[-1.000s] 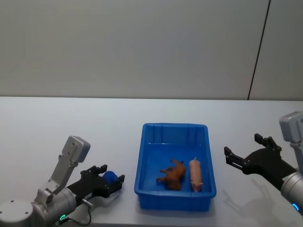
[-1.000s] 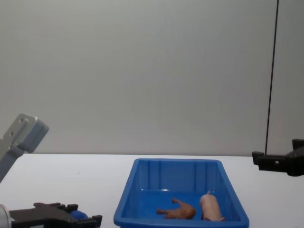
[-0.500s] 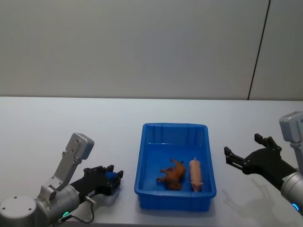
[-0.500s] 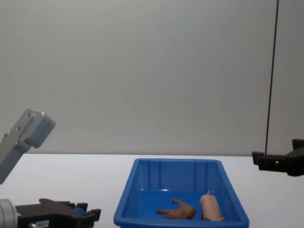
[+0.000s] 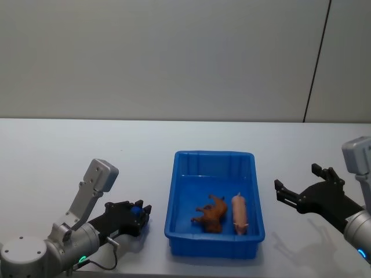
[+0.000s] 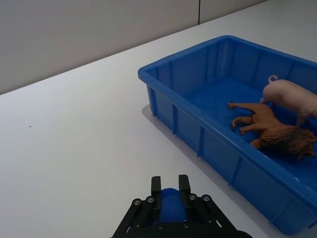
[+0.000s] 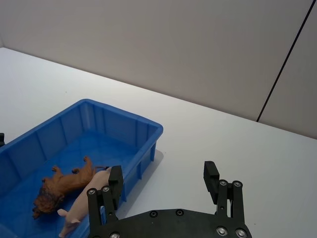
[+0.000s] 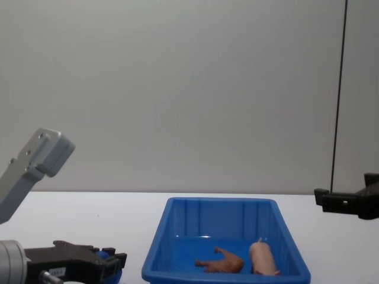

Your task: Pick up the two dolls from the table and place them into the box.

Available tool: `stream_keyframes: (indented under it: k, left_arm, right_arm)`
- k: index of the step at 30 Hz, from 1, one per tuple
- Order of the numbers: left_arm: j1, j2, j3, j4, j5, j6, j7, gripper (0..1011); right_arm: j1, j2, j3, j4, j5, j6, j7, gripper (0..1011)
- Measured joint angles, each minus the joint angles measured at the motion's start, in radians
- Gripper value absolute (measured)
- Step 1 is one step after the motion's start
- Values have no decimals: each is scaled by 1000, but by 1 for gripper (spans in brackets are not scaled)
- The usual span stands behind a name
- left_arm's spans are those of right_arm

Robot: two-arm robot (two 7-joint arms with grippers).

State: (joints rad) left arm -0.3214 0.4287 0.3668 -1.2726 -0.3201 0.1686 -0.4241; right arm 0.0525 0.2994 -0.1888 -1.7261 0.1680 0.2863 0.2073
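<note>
The blue rounded doll (image 5: pixel 137 213) sits pinched between the fingers of the left hand (image 5: pixel 139 215), just off the left outer wall of the box (image 5: pixel 174 197) and near its front corner; in the left wrist view the doll (image 6: pixel 171 208) bulges out between the two dark fingertips (image 6: pixel 156 184), which press on it from both sides. Whether the doll touches the table (image 5: pixel 75 156) or hangs just above it cannot be told. In the chest view the same hand (image 8: pixel 112 260) lies low beside the box's (image 8: pixel 160 231) near left corner, with a bit of blue showing at its tip. Inside the box lie the other two dolls: the brown limbed doll (image 5: pixel 211 213) on its side on the floor of the box toward the front, and the pale pink doll (image 5: pixel 239 213) just beside it, nearer the right wall, the two close together. From the left wrist view the brown doll (image 6: pixel 270 130) shows a mane and outstretched legs, with the pink doll (image 6: pixel 292 98) behind it. The right hand (image 5: pixel 295 190) hovers to the right of the box, well apart from it, its fingers (image 7: pixel 113 184) spread wide with nothing between them.
</note>
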Motion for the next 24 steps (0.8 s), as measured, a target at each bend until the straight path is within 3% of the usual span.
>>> stream_keyframes:
  k: [13, 24]
  left_arm:
    - [-12, 0, -2, -28, 28, 5, 1, 136]
    - [-55, -10, -5, -85, 127, 42, 21, 82]
  right_arm:
    - [0, 0, 0, 0, 0, 0, 0, 1003]
    - [0, 0, 0, 0, 0, 0, 0, 1003]
